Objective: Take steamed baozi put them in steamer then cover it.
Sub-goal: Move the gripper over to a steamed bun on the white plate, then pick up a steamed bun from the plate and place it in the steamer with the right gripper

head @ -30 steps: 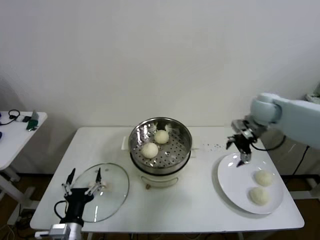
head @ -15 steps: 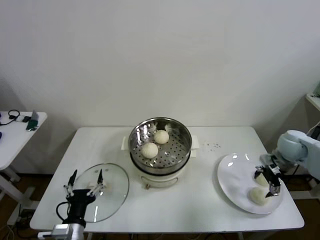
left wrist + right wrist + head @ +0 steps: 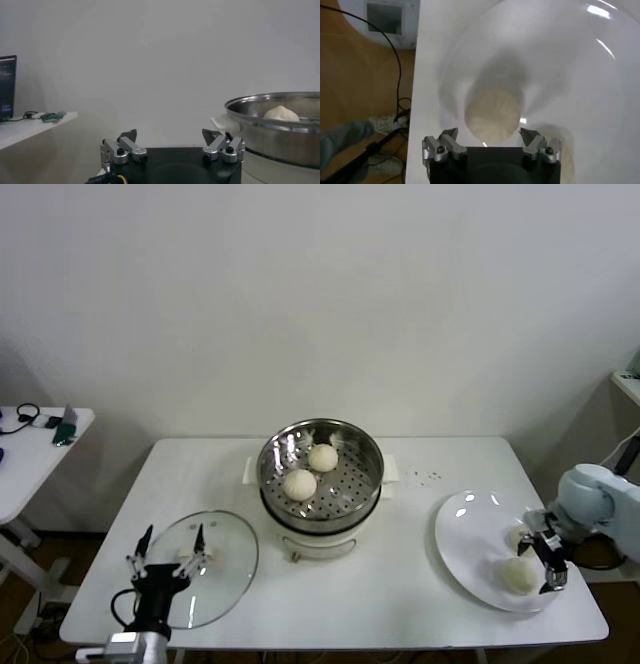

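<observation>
- Right gripper at the plate's 3 o'clock edge, jaws apart, astride the near baozi but not clamped on it; second plate baozi just behind.
- Left gripper parked at the bench's 7 o'clock corner, jaws apart, empty, over the cover.
- Cover lies flat on the bench, at 8 o'clock from the steamer.
- Steamer at bench centre, holding two baozi.
</observation>
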Controlling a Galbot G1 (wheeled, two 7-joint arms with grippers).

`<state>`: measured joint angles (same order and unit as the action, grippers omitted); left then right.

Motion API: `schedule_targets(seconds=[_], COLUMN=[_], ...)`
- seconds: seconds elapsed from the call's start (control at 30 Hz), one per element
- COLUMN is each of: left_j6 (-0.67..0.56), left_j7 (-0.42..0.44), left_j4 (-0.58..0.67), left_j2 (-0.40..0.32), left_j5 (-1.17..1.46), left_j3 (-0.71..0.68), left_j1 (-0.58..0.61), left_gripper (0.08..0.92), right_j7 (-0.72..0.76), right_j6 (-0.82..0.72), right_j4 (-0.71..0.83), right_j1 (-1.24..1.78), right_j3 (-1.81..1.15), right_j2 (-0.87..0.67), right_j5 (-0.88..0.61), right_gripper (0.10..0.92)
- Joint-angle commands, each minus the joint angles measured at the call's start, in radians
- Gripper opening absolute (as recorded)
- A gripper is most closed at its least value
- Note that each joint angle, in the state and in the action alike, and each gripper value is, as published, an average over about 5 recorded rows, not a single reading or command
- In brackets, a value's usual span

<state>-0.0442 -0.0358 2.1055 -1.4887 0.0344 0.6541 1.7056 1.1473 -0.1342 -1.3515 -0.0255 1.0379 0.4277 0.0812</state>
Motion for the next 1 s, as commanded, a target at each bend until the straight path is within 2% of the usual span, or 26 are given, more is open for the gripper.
schedule_targets(seconds=[0.03, 0.37, 0.77, 0.87, 1.0], left_j6=[0.002, 0.000, -0.003, -0.002, 0.000], left_j7=[0.000, 0.000, -0.001, -0.001, -0.001], left_j4=[0.000, -0.001, -0.001, 0.000, 0.001], left_j2=[-0.003, -0.007, -0.006, -0.006, -0.003], left_j5=[-0.012, -0.021, -0.020, -0.021, -0.023], left_j3=[-0.003, -0.005, -0.002, -0.005, -0.011], left_j1=[-0.002, -0.005, 0.000, -0.002, -0.004], left_gripper=[0.823, 0.823, 0.823, 0.823, 0.823], right_j7=[-0.002, 0.007, 0.026, 0.029, 0.059], right_j6=[0.000, 0.001, 0.019, 0.048, 0.170], right_j4=[0.016, 0.030, 0.043, 0.045, 0.060], right_j1=[0.040, 0.014, -0.043, -0.126, -0.349], right_j3=[-0.024, 0.004, 0.032, 0.076, 0.214], right_j2=[0.035, 0.057, 0.065, 0.079, 0.145], right_j5=[0.019, 0.011, 0.002, -0.012, -0.054], right_gripper=[0.823, 0.817, 0.695, 0.683, 0.679])
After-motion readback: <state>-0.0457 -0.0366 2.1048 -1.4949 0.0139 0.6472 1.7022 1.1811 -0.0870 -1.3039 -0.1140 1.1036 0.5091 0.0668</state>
